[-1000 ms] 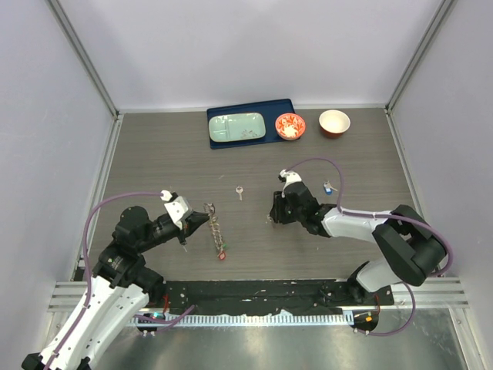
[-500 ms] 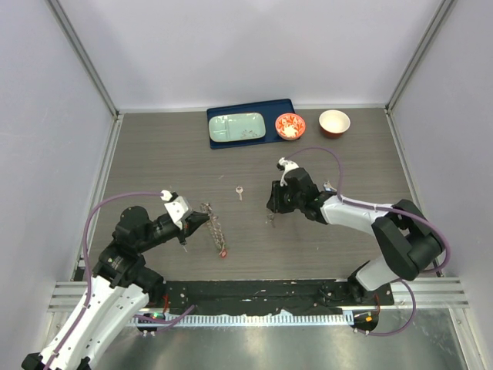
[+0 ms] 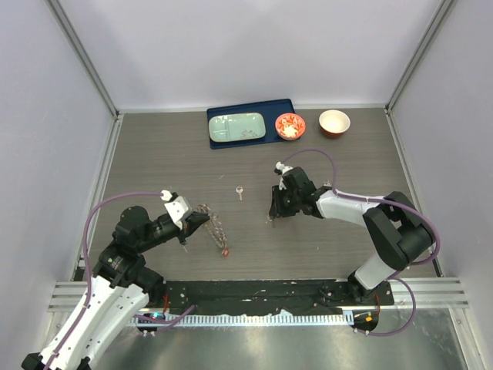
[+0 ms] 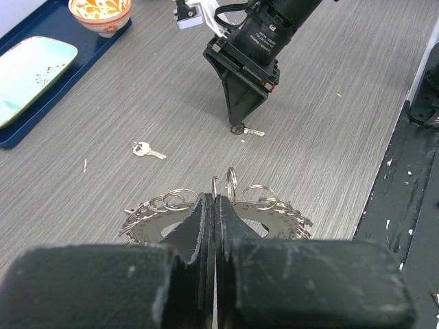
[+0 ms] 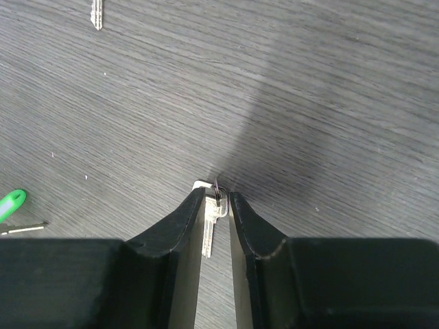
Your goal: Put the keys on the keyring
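- Two grippers share this job, and each is busy with its own piece.
- Our left gripper (image 4: 215, 203) has its jaws pressed together on the keyring (image 4: 264, 221). It holds the ring over the near-left part of the table (image 3: 154, 154). The toothed rim and the small wire loops (image 4: 259, 195) along it face the other arm.
- We cannot tell whether the ring's far edge rests on the wood or hangs free.
- Our right gripper (image 5: 217, 195) points down at mid-table, well apart from the ring. Its fingers are drawn in narrowly around the head of a silver key (image 5: 212, 209) that lies flat on the wood.
- Both pads are still a little apart around the key, so we do not read this as a pinch yet.
- A loose key (image 3: 239, 192) lies between the two arms, a little farther back. A green-headed key (image 5: 11, 203) shows at the left edge of the right wrist view. Neither is on the ring.
- We judge the step in hand to be the pickup of the silver key, with threading not yet begun.
- Next, we would want a firm grip before lifting, since a thin flat key can skate out of the fingertips.
- Then the key must travel left to the ring, with its own little loop (image 5: 218, 188) turned to meet one of the wire loops on the rim.
- That meeting calls for fine alignment, and the left arm should hold the ring steady throughout.
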`<state>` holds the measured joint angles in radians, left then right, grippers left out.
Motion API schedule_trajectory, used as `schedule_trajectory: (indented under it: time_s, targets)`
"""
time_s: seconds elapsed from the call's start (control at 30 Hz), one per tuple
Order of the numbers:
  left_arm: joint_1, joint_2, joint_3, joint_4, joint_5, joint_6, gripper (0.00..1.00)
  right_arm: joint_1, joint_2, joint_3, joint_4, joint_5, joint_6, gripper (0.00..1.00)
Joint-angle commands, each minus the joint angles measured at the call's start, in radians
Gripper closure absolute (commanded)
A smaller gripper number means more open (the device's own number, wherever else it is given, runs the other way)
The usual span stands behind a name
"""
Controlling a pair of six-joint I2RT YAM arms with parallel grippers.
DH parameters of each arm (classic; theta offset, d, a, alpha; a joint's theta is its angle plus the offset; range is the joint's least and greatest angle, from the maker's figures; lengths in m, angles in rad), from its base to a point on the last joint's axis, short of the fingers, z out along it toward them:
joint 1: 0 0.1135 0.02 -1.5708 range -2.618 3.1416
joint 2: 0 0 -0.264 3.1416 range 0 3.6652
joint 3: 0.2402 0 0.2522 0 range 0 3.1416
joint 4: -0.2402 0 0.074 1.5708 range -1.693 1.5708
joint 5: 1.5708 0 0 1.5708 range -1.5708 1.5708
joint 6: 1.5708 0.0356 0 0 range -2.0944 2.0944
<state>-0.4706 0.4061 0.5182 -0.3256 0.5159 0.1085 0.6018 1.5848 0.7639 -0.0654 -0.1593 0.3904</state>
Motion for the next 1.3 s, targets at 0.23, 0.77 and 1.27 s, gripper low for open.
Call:
schedule_trajectory:
  time_s: [0.23, 0.77, 1.27]
  targets:
    - [0.004, 0.0, 0.02, 0.079, 0.006, -0.001, 1.0, -0.016, 0.012, 0.034, 0.019, -0.025, -0.019, 0.76]
    - [0.004, -0.001, 0.02, 0.076, 0.004, -0.003, 1.0, -0.025, 0.026, 0.049, 0.032, -0.037, -0.03, 0.79]
    - [0.004, 0.002, 0.022, 0.072, 0.007, -0.001, 1.0, -0.027, -0.005, 0.046, 0.033, -0.04, -0.067, 0.99]
